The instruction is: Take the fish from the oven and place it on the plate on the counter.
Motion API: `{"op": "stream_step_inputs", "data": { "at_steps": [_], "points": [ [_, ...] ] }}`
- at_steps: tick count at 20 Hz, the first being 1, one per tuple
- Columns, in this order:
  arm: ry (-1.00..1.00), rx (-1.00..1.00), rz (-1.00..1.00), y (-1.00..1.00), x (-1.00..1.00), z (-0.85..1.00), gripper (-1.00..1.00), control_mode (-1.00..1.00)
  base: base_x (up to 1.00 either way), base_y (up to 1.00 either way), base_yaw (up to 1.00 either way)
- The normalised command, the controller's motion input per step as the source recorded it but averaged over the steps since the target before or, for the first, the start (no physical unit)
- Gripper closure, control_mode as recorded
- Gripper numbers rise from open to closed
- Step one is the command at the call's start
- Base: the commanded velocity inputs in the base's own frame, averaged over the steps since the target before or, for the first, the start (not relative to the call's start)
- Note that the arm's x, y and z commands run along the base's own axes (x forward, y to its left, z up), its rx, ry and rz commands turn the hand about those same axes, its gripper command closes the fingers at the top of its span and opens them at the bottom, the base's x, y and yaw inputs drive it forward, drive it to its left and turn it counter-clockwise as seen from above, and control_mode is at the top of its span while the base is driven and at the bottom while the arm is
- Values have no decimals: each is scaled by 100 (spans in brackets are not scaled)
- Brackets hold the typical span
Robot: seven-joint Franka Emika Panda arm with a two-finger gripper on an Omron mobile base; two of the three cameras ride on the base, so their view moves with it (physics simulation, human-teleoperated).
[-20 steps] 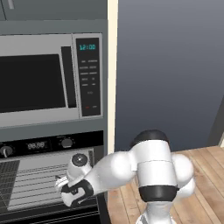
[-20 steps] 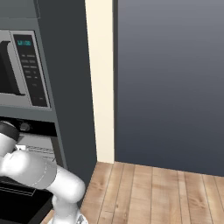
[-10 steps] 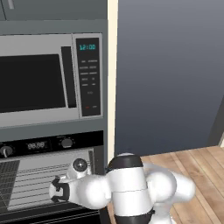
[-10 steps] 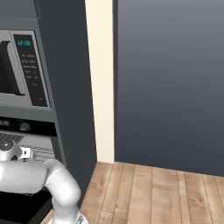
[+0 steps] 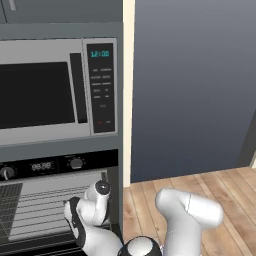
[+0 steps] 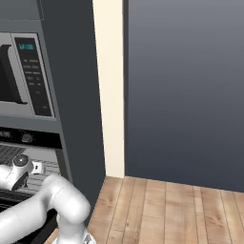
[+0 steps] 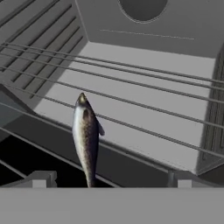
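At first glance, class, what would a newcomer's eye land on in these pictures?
First, the silvery fish lying on the wire rack inside the open oven, just ahead of the open end effector. Then the white arm reaching into the oven, below the silver microwave.

You've got a silver microwave set into the dark cabinet column, its keypad panel on the right with a lit display (it reads 12:00). Beside the column runs a cream strip, then a broad dark blue-grey wall. A wooden plank floor lies below it.
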Motion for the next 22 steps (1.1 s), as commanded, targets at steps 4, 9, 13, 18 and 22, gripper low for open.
{"op": "stream_step_inputs", "data": {
  "at_steps": [4, 9, 13, 18, 22],
  "points": [
    [6, 0, 0, 39, 7, 0, -100, -100, 0, 0, 0],
    [25, -1, -1, 43, 10, 0, -100, -100, 0, 0, 0],
    [40, -6, -3, 28, 26, 0, -100, -100, 0, 0, 0],
    [8, -4, -1, 16, 16, -20, -100, -100, 0, 0, 0],
    [-11, -1, 0, 8, 1, -36, -100, -100, 0, 0, 0]
  ]
}}
